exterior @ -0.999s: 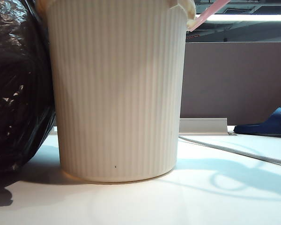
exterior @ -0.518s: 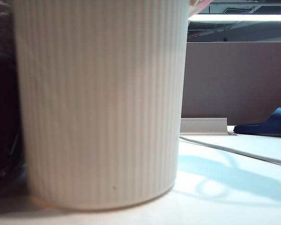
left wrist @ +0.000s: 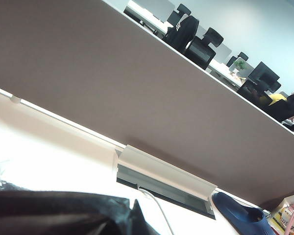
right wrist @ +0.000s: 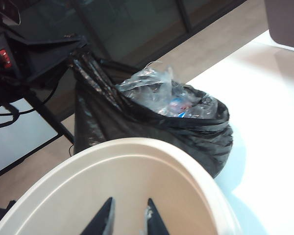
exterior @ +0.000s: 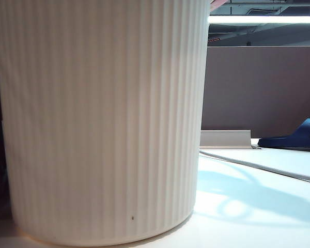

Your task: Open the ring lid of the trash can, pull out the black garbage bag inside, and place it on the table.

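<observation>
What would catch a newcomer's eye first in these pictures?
The ribbed cream trash can fills most of the exterior view, very near the camera. In the right wrist view, the black garbage bag, stuffed with clear wrappers, sits on the white table behind the can, and the right gripper reaches over the can's rim.

My exterior camera sits low at table (exterior: 258, 206) level, so close to the can (exterior: 103, 124) that it fills most of the picture. My left wrist camera looks tilted toward the partition (left wrist: 137, 98) along the table's far edge, also seen by the exterior camera. My right wrist camera looks down past its fingers (right wrist: 105, 218) at can and bag (right wrist: 137, 122).
</observation>
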Available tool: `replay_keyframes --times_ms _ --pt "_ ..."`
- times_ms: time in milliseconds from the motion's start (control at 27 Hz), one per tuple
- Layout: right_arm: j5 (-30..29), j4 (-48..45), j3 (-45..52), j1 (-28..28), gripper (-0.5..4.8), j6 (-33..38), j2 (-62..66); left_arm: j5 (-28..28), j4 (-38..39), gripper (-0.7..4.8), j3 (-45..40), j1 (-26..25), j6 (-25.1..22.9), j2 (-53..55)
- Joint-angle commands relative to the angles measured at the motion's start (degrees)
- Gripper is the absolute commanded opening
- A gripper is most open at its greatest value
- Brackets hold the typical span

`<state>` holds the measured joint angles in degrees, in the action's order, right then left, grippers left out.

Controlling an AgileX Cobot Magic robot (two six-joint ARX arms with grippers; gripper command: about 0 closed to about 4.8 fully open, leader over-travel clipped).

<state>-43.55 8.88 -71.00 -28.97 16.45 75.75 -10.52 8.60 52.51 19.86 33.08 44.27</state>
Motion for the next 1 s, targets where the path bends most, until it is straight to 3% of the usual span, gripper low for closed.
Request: replay_keyframes --times_ms 37,148,333,518,703,851,999 --pt "-1.8 0.5 -0.2 -0.9 0.81 -2.0 0.0 0.3 -0.8 -0.05 0.1 0.0 0.0 0.4" --pt "-3.2 0.5 -0.2 -1.5 0.81 -3.3 0.0 0.3 -1.0 0.00 0.1 0.0 0.0 0.5" --pt "-4.2 0.4 -0.2 -2.1 0.81 -3.5 0.0 0.2 -1.0 0.96 0.1 0.0 0.0 0.5" --pt "-5.2 0.3 -0.2 -2.2 0.81 -3.5 0.0 0.2 -1.2 1.00 0.2 0.0 -0.1 0.5" --pt "-6.6 -0.1 -0.6 -2.2 0.81 -3.5 0.0 0.3 -3.6 1.94 0.3 0.0 -1.4 0.5" --pt "-6.6 -0.2 -1.3 -2.2 0.81 -3.7 -0.2 1.1 -5.9 2.00 0.3 0.0 -1.5 0.5" --pt "-6.5 -0.3 -1.9 -2.2 0.81 -3.8 -0.5 1.8 -6.2 2.43 0.4 0.0 -1.5 0.5"
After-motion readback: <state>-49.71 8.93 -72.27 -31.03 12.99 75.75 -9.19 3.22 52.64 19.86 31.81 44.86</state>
